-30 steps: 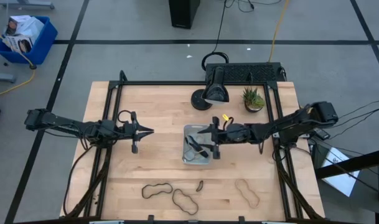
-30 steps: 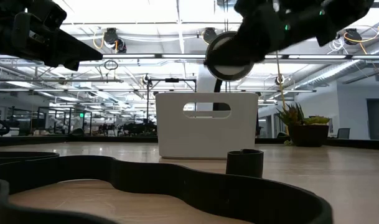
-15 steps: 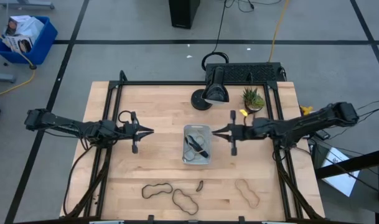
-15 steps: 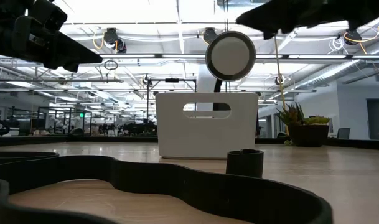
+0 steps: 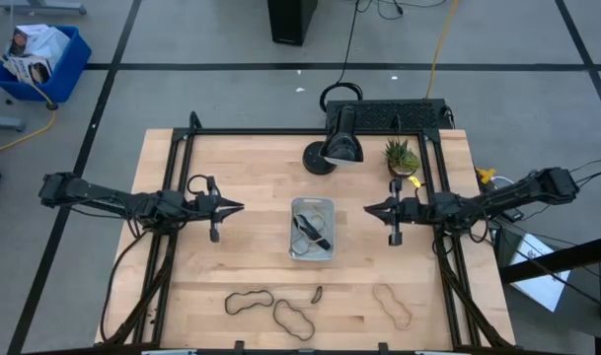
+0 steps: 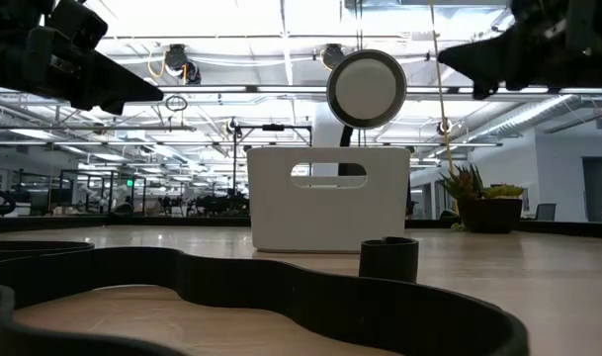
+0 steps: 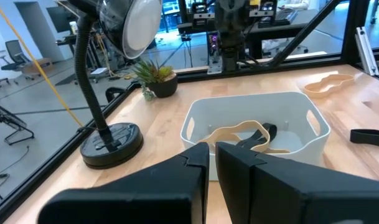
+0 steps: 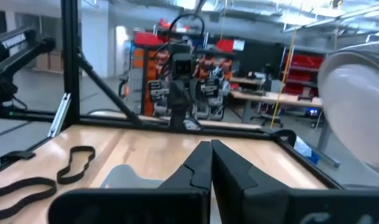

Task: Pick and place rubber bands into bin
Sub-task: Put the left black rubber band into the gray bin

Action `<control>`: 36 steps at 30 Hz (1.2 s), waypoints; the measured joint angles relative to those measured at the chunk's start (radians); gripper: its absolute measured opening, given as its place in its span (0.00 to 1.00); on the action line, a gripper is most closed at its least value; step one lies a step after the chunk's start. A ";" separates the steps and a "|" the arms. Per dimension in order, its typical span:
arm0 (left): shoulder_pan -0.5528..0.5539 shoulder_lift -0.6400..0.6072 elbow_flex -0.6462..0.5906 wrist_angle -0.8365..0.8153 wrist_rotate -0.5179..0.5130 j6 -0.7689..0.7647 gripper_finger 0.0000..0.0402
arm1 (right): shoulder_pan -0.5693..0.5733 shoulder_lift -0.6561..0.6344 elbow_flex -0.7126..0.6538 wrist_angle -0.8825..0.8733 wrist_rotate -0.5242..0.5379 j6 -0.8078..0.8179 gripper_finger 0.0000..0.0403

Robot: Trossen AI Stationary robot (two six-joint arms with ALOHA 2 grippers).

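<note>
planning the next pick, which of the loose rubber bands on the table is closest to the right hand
The pale tan rubber band, near the table's front edge on the right side. It lies below the right hand; the dark bands sit farther left.

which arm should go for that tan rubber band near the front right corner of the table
Probably right. The right gripper is empty on that side, with the tan rubber band in front of it; the left gripper hovers beyond the bin.

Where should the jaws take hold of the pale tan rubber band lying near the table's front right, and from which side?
Judging by the overhead view, the pale tan rubber band lies flat, a wavy loop pinched at its middle. That narrow waist looks the best place: come straight down from above and close across it, taking both strands together. The right gripper is nearer than the left.
</note>
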 joint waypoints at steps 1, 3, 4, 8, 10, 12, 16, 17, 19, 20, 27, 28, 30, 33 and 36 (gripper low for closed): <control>0.000 0.000 0.000 0.000 0.000 -0.001 0.09 | 0.000 -0.013 -0.020 0.014 0.000 -0.006 0.00; 0.000 0.000 0.000 0.000 0.000 -0.002 0.09 | 0.000 -0.038 -0.050 0.024 0.001 -0.020 0.00; 0.000 0.000 0.000 0.000 0.000 -0.002 0.09 | 0.000 -0.053 -0.058 0.037 0.010 -0.024 0.00; 0.000 0.000 0.000 0.000 0.000 -0.002 0.09 | 0.000 -0.115 -0.063 0.014 0.056 -0.042 0.00; 0.000 0.000 0.000 -0.001 0.000 -0.002 0.09 | 0.001 -0.143 -0.063 -0.014 0.048 -0.053 0.00; 0.000 0.000 0.000 -0.006 -0.001 0.001 0.09 | 0.000 -0.173 -0.064 -0.035 0.048 -0.054 0.00; 0.000 0.000 0.000 -0.023 -0.001 0.002 0.09 | 0.001 -0.228 -0.065 -0.104 0.018 -0.055 0.00; 0.000 0.000 0.000 -0.026 -0.001 0.003 0.09 | 0.001 -0.243 -0.065 -0.120 0.017 -0.055 0.00; 0.000 0.000 0.000 -0.029 -0.001 0.002 0.09 | 0.000 -0.266 -0.066 -0.134 0.018 -0.050 0.00; 0.000 0.000 0.000 -0.029 -0.001 -0.002 0.09 | 0.000 -0.273 -0.066 -0.143 0.011 -0.047 0.00; 0.000 0.000 0.000 -0.081 -0.001 -0.163 0.09 | 0.000 -0.274 -0.067 -0.171 -0.084 -0.041 0.00; 0.000 0.000 0.000 -0.093 -0.001 -0.183 0.09 | 0.000 -0.274 -0.067 -0.176 -0.084 -0.045 0.00; -0.003 0.006 0.000 -0.101 -0.002 -0.239 0.09 | 0.000 -0.274 -0.067 -0.189 -0.084 -0.052 0.00; -0.020 0.039 0.000 -0.052 -0.021 -0.350 0.09 | 0.000 -0.274 -0.067 -0.205 -0.083 -0.072 0.00; -0.078 0.118 0.000 0.025 -0.022 -0.433 0.08 | 0.000 -0.274 -0.067 -0.223 -0.082 -0.081 0.00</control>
